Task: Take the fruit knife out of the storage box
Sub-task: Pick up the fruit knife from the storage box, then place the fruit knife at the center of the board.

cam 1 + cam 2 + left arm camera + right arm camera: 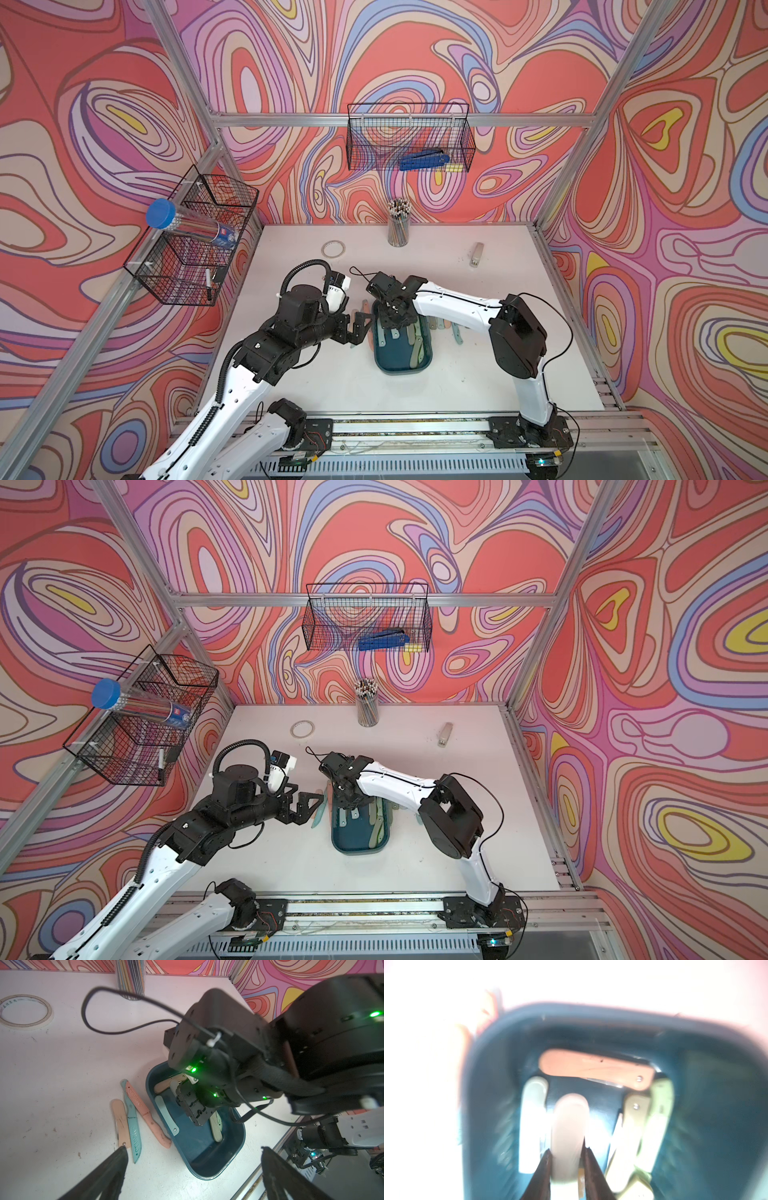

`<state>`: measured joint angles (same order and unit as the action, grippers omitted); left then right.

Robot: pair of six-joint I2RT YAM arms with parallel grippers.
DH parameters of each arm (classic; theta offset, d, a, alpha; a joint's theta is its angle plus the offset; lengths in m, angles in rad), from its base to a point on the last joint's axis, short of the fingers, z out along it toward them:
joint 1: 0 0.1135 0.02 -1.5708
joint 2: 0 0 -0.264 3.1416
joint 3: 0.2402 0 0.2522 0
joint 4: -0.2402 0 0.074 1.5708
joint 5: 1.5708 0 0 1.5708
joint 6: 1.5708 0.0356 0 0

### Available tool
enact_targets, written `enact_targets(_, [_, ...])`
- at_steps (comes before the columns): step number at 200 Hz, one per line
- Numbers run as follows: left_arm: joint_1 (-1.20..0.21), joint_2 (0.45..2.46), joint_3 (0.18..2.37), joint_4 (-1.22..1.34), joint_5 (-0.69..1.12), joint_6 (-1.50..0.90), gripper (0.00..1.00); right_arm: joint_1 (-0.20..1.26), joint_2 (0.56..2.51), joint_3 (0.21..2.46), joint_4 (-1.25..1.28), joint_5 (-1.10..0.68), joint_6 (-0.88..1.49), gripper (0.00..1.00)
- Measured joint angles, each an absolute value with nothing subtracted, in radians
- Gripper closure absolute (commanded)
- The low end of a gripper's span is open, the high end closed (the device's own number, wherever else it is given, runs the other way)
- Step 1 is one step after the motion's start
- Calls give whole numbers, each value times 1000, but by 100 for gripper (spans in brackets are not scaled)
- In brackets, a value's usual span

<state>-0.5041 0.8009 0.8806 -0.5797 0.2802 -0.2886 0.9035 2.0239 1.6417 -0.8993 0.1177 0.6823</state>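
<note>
The knife (569, 1124) lay in the teal box (612, 1026), toward its far end, pinched between the narrow jaws of the right gripper (567, 1149). Seven knives showed in the box. Besides the held one, a peach knife (596, 1068) lay across the far wall, a pale knife (532, 1122) lay to the left, and two cream knives (631, 1136) and two green knives (658, 1126) lay to the right. On the table (332, 374) just left of the box lay three more knives (133, 1126), two peach and one teal. A few others (442, 324) lay to the box's right, too small to count. The left gripper (193, 1148) hovered just left of the box, its jaws wide apart, holding nothing.
</note>
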Motion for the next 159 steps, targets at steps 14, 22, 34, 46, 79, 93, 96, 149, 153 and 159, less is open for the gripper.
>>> enact_targets(14, [-504, 801, 881, -580, 280, -289, 0, 904, 1998, 1642, -902, 125, 682, 85])
enact_targets(22, [-504, 801, 881, -580, 281, -288, 0, 902, 1986, 1641, -904, 129, 682, 85])
enact_targets(34, [-504, 801, 881, -580, 280, -289, 0, 899, 1969, 1631, -904, 133, 683, 85])
enact_targets(46, [-504, 801, 881, -580, 281, -288, 0, 890, 1948, 1611, -904, 135, 682, 85])
enact_targets(79, [-504, 801, 881, -580, 282, -289, 0, 834, 1865, 1538, -907, 142, 677, 85])
enact_targets(93, [-504, 802, 881, -580, 289, -289, 0, 797, 1817, 1505, -911, 144, 666, 85])
enact_targets(96, [-504, 803, 881, -580, 290, -288, 0, 788, 1804, 1497, -913, 145, 663, 85])
enact_targets(149, [-504, 849, 881, -579, 342, -288, 0, 537, 1588, 1317, -906, 127, 562, 84])
enact_targets(153, [-504, 850, 881, -579, 345, -288, 0, 509, 1579, 1300, -904, 117, 550, 84])
enact_targets(159, [-504, 852, 881, -579, 353, -288, 0, 464, 1570, 1274, -903, 107, 529, 84])
